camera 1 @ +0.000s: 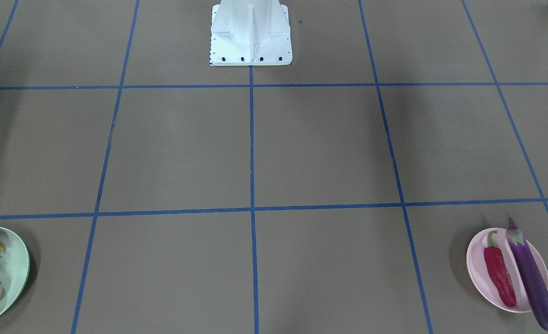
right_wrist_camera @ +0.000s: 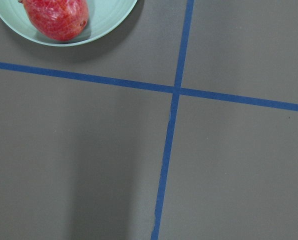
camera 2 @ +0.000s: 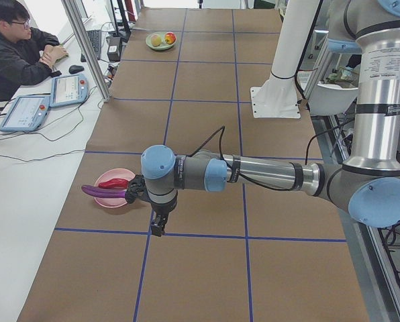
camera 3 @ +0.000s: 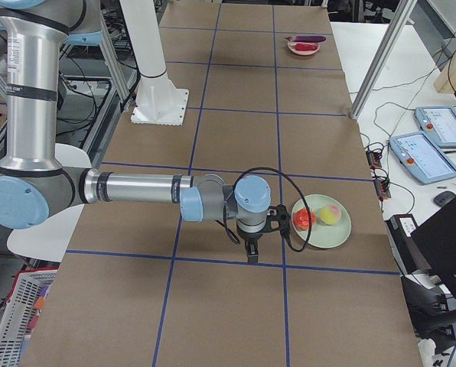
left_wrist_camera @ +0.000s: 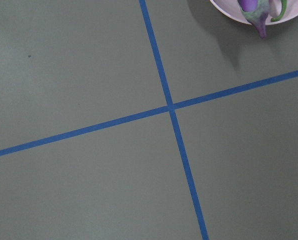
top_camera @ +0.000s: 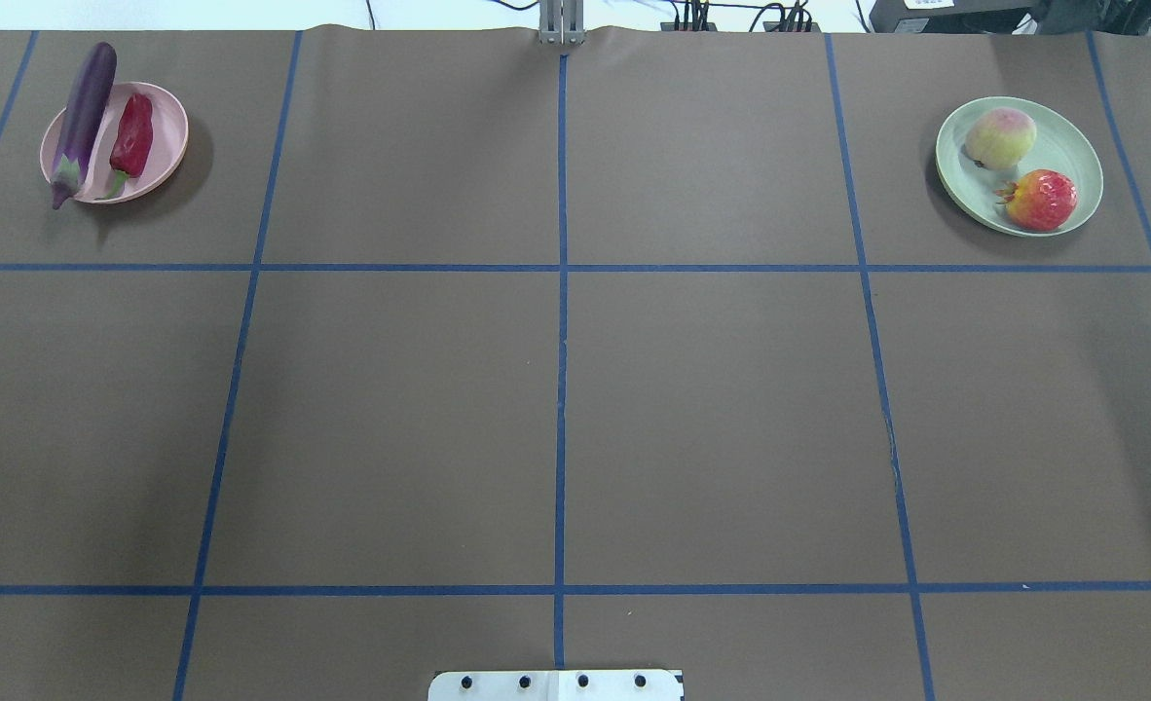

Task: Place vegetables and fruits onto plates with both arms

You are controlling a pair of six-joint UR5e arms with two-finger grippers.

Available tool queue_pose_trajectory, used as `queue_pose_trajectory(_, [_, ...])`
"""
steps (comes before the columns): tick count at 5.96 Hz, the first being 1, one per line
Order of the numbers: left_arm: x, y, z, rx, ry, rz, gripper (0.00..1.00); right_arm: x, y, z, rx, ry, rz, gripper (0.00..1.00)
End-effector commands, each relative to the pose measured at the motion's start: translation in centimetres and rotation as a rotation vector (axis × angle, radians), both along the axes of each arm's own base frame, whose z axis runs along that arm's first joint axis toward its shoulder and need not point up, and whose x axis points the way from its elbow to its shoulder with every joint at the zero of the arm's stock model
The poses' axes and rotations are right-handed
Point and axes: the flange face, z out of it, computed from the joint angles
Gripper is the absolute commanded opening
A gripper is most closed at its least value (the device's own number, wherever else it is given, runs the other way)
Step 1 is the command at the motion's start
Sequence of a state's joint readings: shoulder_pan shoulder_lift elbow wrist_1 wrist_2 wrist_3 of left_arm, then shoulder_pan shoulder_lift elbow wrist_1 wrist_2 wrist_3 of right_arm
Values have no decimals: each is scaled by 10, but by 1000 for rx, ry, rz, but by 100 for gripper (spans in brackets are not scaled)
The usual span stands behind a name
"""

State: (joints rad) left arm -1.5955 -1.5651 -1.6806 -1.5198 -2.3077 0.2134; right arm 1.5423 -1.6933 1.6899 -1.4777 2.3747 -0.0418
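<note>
The purple eggplant (top_camera: 84,112) and the red chili pepper (top_camera: 133,136) lie on the pink plate (top_camera: 168,117) at the far left. The bumpy red-and-yellow fruit (top_camera: 1040,200) and the peach (top_camera: 1000,137) lie on the mint plate (top_camera: 1072,146) at the far right. My left gripper (camera 2: 158,225) hangs over the table just beside the pink plate (camera 2: 113,198). My right gripper (camera 3: 252,254) hangs just beside the mint plate (camera 3: 324,233). Both show only in the side views, so I cannot tell whether they are open or shut. Neither touches a plate.
The white base block (top_camera: 556,686) stands at the table's near middle edge. Blue tape lines divide the brown table. An operator (camera 2: 19,54) sits at a side desk with teach pendants (camera 2: 69,89) beyond the far edge.
</note>
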Motion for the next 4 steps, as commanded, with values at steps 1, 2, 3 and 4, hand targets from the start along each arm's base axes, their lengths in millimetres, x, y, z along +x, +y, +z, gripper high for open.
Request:
queue_pose_trajectory(1, [3, 2, 6, -18, -1, 0, 100, 7, 12, 8, -35, -1, 15, 100])
queue_pose_trajectory(2, [3, 3, 6, -27, -3, -2, 100, 15, 14, -7, -62, -2, 35, 100])
queue_pose_trajectory(3, [3, 3, 7, -28, -4, -1, 100, 21, 19, -35, -95, -3, 47, 100])
queue_pose_trajectory(4, [3, 7, 11, -34, -6, -1, 100, 25, 24, -42, -106, -4, 54, 100])
